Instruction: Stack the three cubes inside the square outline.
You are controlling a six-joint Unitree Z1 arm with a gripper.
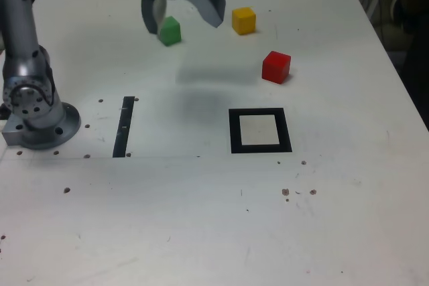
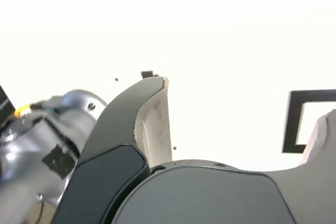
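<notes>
At the far side of the white tabletop [image 1: 201, 219], the tool [image 1: 183, 23] hangs with its jaws spread wide and nothing held, the green cube [image 1: 170, 31] sitting on the tabletop below its fingers. The yellow cube [image 1: 244, 20] stands just beside the tool toward the exterior view's right, and the red cube [image 1: 275, 66] lies nearer the camera. The square outline [image 1: 260, 130] is unoccupied, well apart from the tool.
</notes>
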